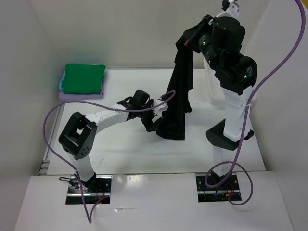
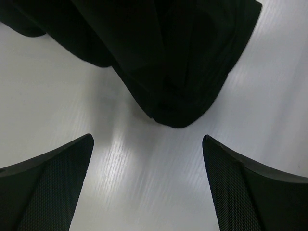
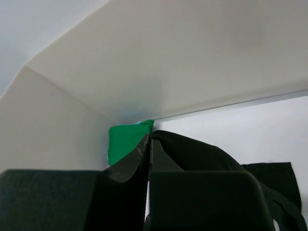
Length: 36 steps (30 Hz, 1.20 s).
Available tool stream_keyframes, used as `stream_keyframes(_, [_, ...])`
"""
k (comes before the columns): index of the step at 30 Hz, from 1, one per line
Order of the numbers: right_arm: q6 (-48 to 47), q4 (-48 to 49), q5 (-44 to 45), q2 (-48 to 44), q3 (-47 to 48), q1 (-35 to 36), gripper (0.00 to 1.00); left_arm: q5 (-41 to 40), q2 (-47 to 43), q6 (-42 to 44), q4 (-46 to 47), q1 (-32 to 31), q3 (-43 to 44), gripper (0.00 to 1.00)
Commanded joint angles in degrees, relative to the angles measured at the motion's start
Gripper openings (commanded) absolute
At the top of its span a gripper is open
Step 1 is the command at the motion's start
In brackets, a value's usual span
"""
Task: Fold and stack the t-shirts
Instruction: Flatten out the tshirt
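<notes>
High over the table point(image 1: 125, 149), the right gripper point(image 1: 188, 39) is held up on a raised arm, its fingers clamped together on the black t-shirt point(image 1: 180, 91), which hangs down to the surface. The left arm is stretched low, with the left gripper point(image 1: 162, 107) spread wide beside the shirt's lower end. At the far left corner, the green t-shirt point(image 1: 84, 78) is stacked on the turquoise t-shirt point(image 1: 61, 83) and the lavender t-shirt point(image 1: 79, 96).

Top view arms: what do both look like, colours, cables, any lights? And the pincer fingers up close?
Both the left arm and right arm have white links with bulky black joint housings. A purple cable loops from each base. Small green lights glow on the right arm's housings. The left pincer has black wedge-shaped fingers with fine mesh texture; the right pincer is black too.
</notes>
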Motion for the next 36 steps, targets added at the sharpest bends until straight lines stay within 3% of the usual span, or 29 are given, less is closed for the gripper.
stream_keyframes(1, [-1.12, -2.13, 2.49, -4.79, 0.65, -0.39, 0.00, 1.68, 5.12, -4.14, 3.89, 0.11, 5.28, 1.00])
stream_keyframes(3, [-0.60, -2.93, 4.95, -9.42, -2.24, 0.93, 0.00, -1.48, 5.75, -5.46, 3.89, 0.89, 8.53, 1.00])
stream_keyframes(7, [1.51, -4.86, 7.60, -19.63, -16.97, 0.93, 0.00, -2.80, 8.47, -7.23, 3.89, 4.85, 12.48, 1.00])
stream_keyframes(14, [5.64, -8.29, 11.38, -29.92, -35.79, -1.42, 0.00, -4.04, 10.41, -3.01, 2.31, 6.09, 16.02, 1.00])
stream_keyframes(19, [2.93, -6.46, 5.50, -35.82, -41.62, -11.10, 0.00, -1.84, 13.22, 0.06, 0.47, 4.42, 18.81, 1.00])
stream_keyframes(26, [1.70, -5.83, 1.53, -37.49, -47.42, -13.31, 0.00, -4.03, 20.33, 2.44, 1.52, 0.46, 24.88, 1.00])
stream_keyframes(30, [1.70, -5.83, 1.53, -38.73, -50.24, -13.31, 0.00, -2.47, 28.68, -2.64, -2.33, 1.60, 38.64, 1.00])
stream_keyframes(34, [3.19, -5.22, 1.53, -41.97, -54.72, -13.31, 0.00, 6.76, 33.87, -12.83, -3.84, 3.97, 45.19, 1.00])
stream_keyframes(36, [3.80, -4.52, 1.53, -43.11, -57.44, -13.31, 0.00, 8.71, 35.02, -13.47, -3.84, 3.98, 46.69, 1.00])
